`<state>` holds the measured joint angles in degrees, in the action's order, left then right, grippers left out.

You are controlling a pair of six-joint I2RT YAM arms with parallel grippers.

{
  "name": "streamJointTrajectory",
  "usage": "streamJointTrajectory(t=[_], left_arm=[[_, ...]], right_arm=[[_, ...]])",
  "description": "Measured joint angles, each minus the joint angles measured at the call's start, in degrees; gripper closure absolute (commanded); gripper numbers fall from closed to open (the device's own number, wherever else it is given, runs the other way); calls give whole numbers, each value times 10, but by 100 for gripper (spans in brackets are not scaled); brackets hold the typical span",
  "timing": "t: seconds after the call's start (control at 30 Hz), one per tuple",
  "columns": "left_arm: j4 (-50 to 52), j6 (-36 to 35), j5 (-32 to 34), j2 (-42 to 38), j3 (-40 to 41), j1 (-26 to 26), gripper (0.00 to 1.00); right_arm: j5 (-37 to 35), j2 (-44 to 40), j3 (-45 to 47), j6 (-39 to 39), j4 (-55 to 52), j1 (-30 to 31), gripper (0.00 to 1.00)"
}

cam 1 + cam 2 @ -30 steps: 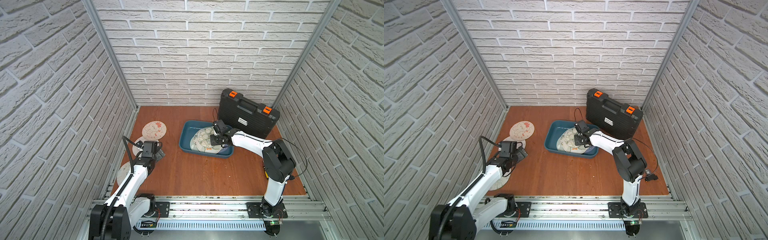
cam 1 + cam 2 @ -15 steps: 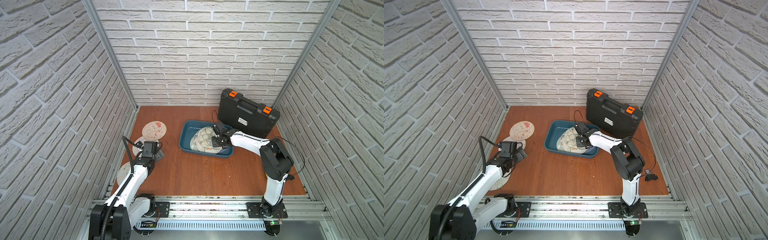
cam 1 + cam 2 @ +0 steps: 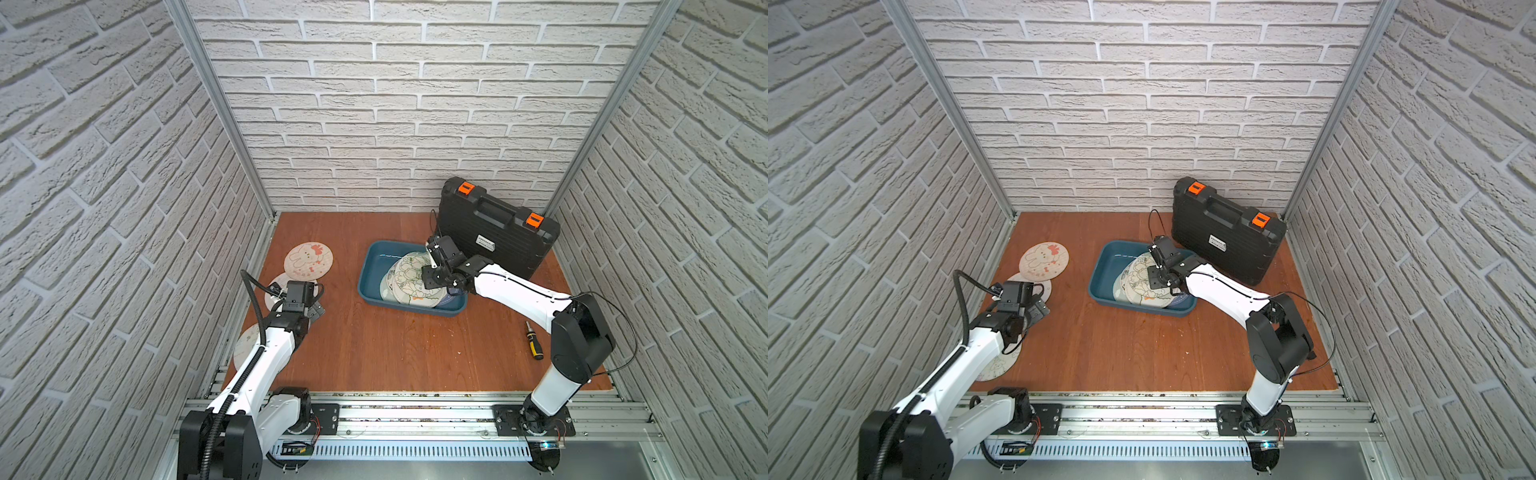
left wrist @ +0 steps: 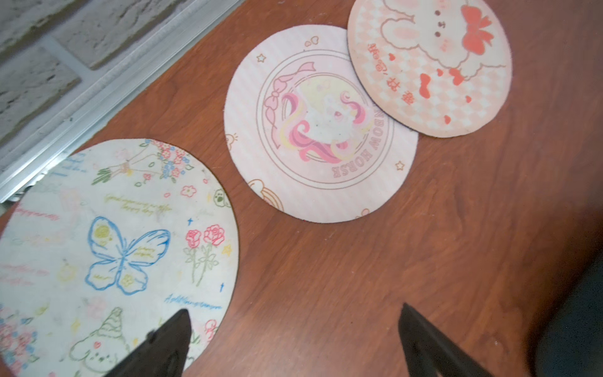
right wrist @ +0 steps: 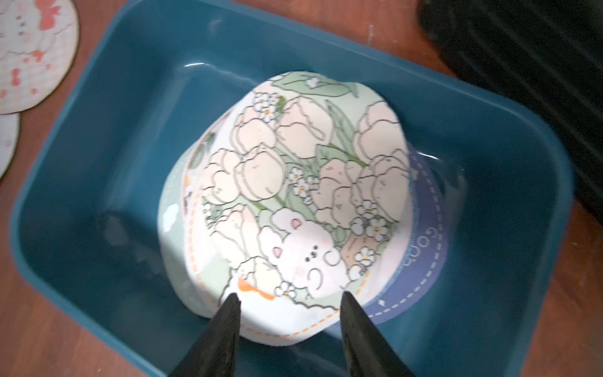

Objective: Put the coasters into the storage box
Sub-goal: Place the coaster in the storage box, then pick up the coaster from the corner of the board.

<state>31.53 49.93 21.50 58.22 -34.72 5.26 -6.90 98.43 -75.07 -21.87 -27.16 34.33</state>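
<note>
Right pincer (image 5: 287, 305) has opened, angled into storage box (image 5: 98, 163).

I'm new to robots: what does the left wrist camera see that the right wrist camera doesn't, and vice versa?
Only the left wrist view: the butterfly coaster, the whole unicorn coaster, the brick wall, and the open left hand. Only the right wrist view: the inside of the storage box, its coaster pile topped by the tulip coaster, the black case, and the open right hand above the pile. Both: the red-bow rabbit coaster and the wooden table.
</note>
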Motion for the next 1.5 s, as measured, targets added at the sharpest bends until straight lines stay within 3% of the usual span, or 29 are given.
streamJointTrajectory(t=[0.33, 0.63, 1.0, 1.5], left_arm=[[55, -11, -5, 50, -26, -76, 2], [61, -28, -42, 77, -9, -138, 2], [62, -39, -48, 185, -39, -155, 2], [80, -25, -37, 220, -54, -156, 5]], right_arm=[[80, 35, -37, 28, 21, 65, 49], [111, 55, -39, 35, 28, 72, 49], [127, 50, -17, 35, 60, 73, 48], [128, 49, 7, 35, 87, 73, 48]])
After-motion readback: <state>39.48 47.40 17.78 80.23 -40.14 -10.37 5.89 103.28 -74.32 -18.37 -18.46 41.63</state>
